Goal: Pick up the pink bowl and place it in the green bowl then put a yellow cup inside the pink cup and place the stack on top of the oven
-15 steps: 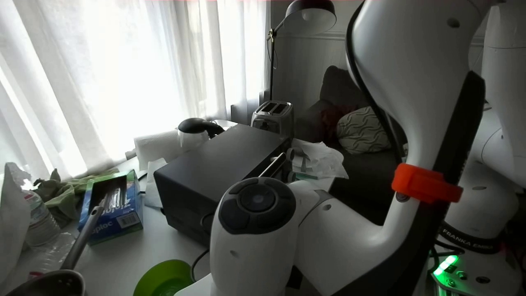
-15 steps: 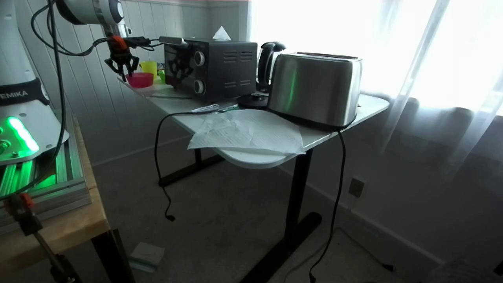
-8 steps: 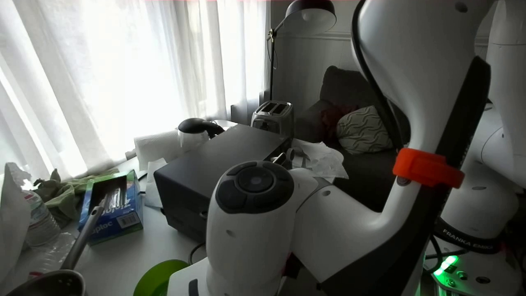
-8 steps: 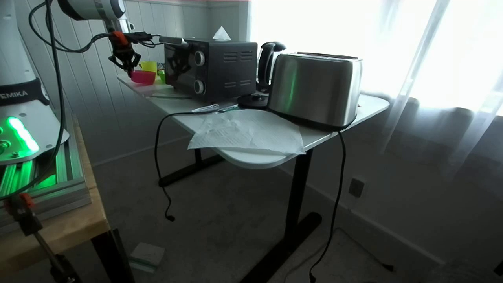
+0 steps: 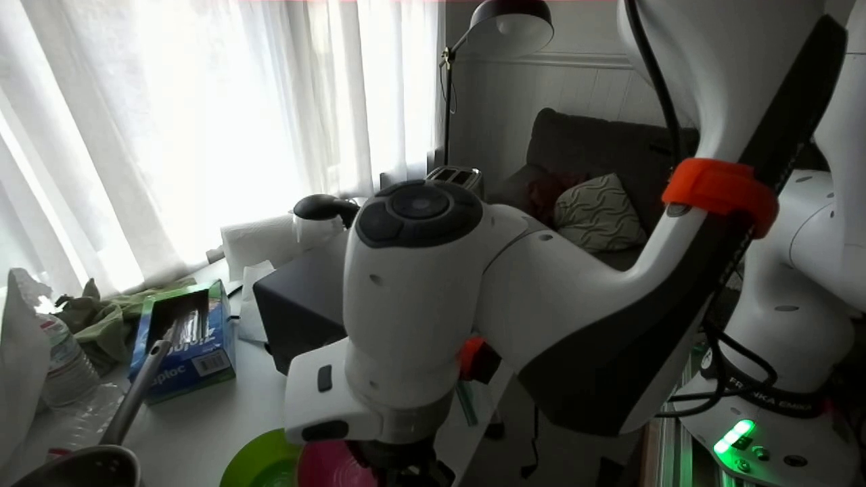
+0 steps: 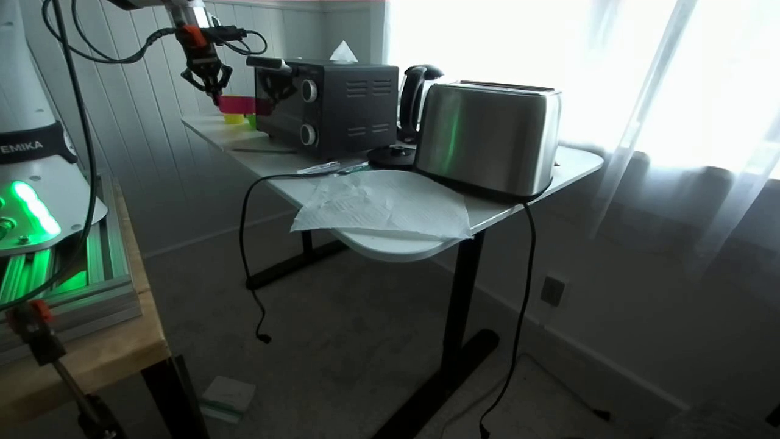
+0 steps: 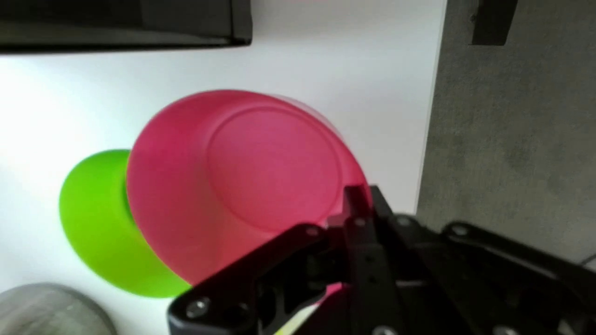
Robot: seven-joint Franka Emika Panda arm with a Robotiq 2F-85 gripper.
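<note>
My gripper (image 7: 371,197) is shut on the near-side rim of the pink bowl (image 7: 272,167) and holds it raised above the table. In an exterior view the gripper (image 6: 217,99) has the pink bowl (image 6: 236,105) at the height of the oven door. The green bowl (image 7: 100,232) stands on the table, partly covered by the pink bowl in the wrist view; it also shows in an exterior view (image 5: 252,461). The yellow cup (image 6: 233,119) is mostly hidden behind the pink bowl. The pink cup cannot be made out. The black oven (image 6: 359,100) stands beside the bowl.
A steel toaster (image 6: 487,137) and a kettle (image 6: 414,91) stand past the oven. A pan (image 5: 88,467), a Ziploc box (image 5: 186,358) and a plastic bottle (image 5: 67,362) lie on the table's other side. The table edge (image 7: 430,116) runs close to the gripper.
My gripper has risen with the pink bowl in it, lifting it off the table and carrying it toward the green bowl and oven. The yellow cup is now mostly covered in an exterior view.
</note>
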